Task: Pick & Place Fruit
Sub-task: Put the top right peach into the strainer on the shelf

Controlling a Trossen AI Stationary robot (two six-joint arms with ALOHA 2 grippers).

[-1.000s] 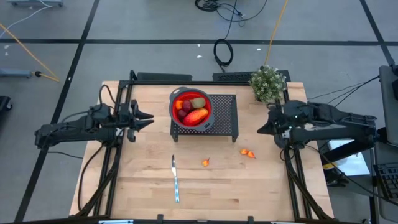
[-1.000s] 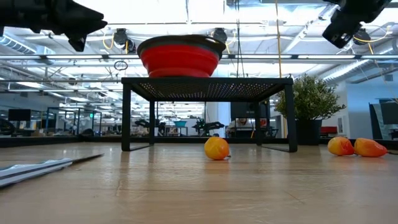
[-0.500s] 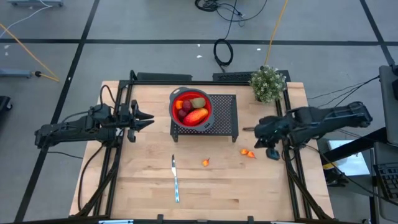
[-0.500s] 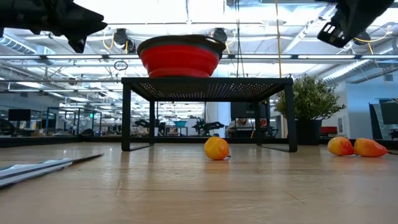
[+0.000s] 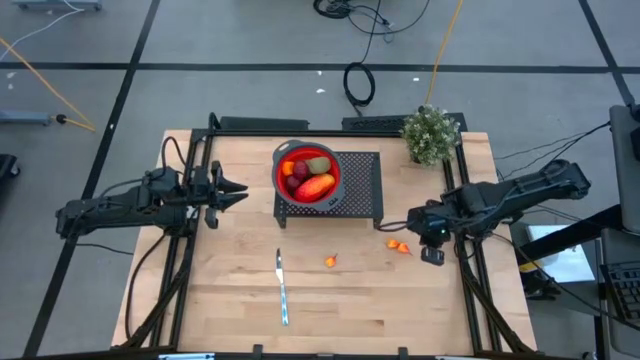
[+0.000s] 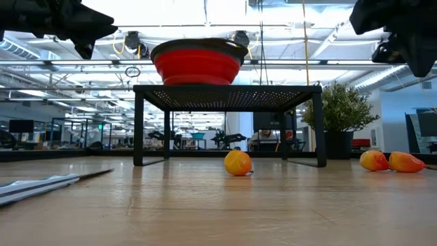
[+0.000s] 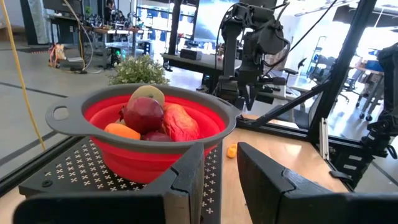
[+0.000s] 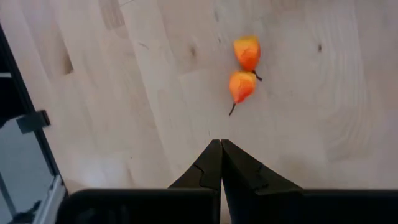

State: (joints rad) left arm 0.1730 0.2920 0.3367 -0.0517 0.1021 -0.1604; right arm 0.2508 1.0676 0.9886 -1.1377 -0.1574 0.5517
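Wooden table [image 5: 230,290] holds knife [image 5: 282,287], plant [image 5: 431,134], black rack [image 5: 362,190].

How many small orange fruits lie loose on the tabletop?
3: a pair of touching orange fruits below the right tool, and a single orange fruit in front of the black stand.

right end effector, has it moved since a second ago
Yes. In the high view the right end effector, shut and empty, has swung away from the potted plant toward the two small orange fruits on the table.
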